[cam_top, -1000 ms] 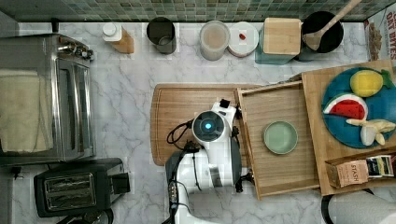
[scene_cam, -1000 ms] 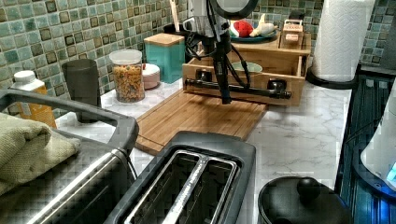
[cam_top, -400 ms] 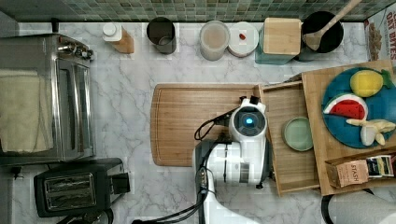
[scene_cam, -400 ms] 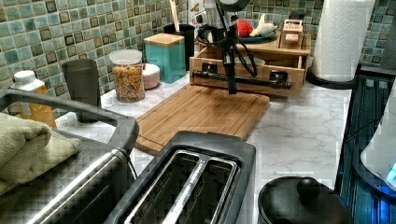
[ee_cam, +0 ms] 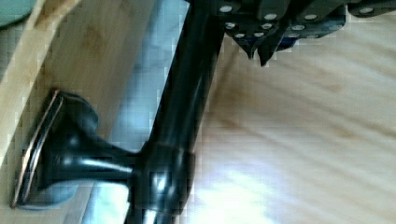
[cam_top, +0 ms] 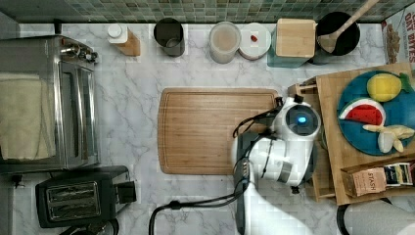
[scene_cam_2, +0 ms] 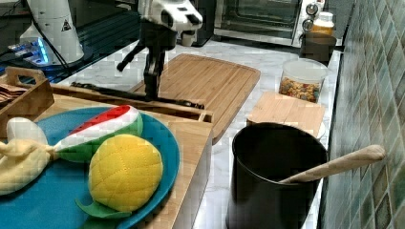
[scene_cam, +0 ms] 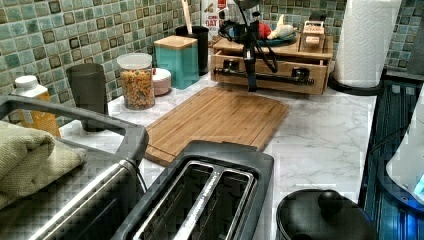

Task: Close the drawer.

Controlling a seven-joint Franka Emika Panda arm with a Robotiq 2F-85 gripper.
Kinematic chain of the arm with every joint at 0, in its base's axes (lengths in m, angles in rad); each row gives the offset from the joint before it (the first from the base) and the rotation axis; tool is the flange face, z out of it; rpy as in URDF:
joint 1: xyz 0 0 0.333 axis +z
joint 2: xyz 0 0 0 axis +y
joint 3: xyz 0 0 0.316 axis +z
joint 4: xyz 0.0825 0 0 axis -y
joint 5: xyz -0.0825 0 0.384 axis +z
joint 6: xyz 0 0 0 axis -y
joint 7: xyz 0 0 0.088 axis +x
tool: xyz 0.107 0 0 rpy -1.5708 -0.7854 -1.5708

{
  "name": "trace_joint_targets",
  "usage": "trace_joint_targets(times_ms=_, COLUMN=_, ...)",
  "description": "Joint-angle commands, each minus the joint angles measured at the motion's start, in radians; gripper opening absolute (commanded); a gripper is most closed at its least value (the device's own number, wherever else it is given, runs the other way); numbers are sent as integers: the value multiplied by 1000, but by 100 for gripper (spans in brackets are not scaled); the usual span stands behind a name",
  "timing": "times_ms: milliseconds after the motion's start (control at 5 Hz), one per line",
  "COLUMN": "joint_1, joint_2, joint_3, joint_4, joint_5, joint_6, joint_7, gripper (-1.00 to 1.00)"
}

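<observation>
Travel of the wide shallow light-wood drawer almost spent. A second back: pulled well out over the flat brown wooden cutting board, with a green bowl lying open in it. Less than half a second back: roughly halfway in. Now: partly tucked under the light wooden top bearing the round blue plate, at the top view's right, bowl partly covered. In the right view, just a narrow strip of rim left proud of that top; in the left view, front panel still standing out from the frame, not yet home.

End effector carried rightward in the top view along with the drawer, fingertips pressed together and pinching nothing. Set against the cutting-board side of the long black bar handle, touching or just beside it, and so pushing rather than gripping. Same pose in the left view: a single narrow black tip standing upright at the bar, near its middle.

Judged from that: task near its end, a last short shove toward the top view's right wanted. Some risk of the closed tip slipping off the round bar. White marble table and the jars along the far tiled wall unchanged.
</observation>
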Motion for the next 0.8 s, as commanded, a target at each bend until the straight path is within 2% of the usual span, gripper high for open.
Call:
trace_joint_targets(times_ms=200, joint_1=-117, joint_2=39, joint_3=-123, joint_4=226, joint_5=-28, joint_6=1, joint_7=11, gripper=-100)
trace_joint_targets(times_ms=400, joint_1=-98, joint_2=-6, joint_3=-139, joint_4=182, joint_5=-76, joint_6=44, joint_7=93, gripper=-100)
trace_joint_targets(times_ms=800, joint_1=-84, joint_2=-5, joint_3=-154, joint_4=181, joint_5=-70, joint_6=44, joint_7=90, gripper=-100)
